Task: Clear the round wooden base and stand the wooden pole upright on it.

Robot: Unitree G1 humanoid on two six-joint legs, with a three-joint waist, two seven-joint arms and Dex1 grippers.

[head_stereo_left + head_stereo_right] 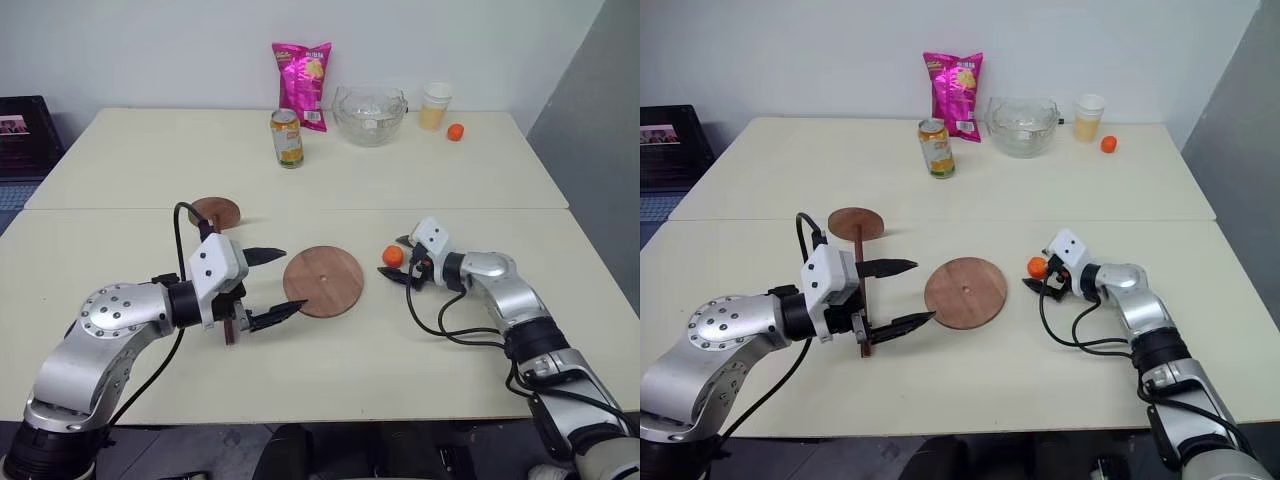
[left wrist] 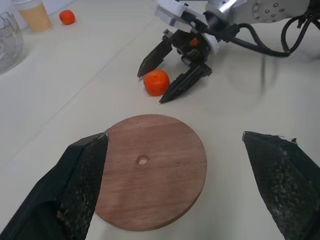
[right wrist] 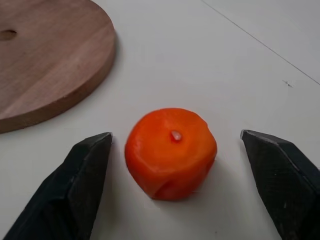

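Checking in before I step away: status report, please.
Both grippers open: left gripper beside wooden pole, right gripper straddling orange. Round wooden base clear, pole not yet on it.

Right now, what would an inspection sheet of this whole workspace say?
Surface: pale table, seam across it.
Job's things: round wooden base bare on top; wooden pole lying beside it.
Clutter: orange off the base; can, snack bag, glass bowl, cup, second orange at the far side.
Grippers: left gripper open, empty; right gripper open around the orange.
Cables: black cable loops on the table.
Surroundings: white wall.
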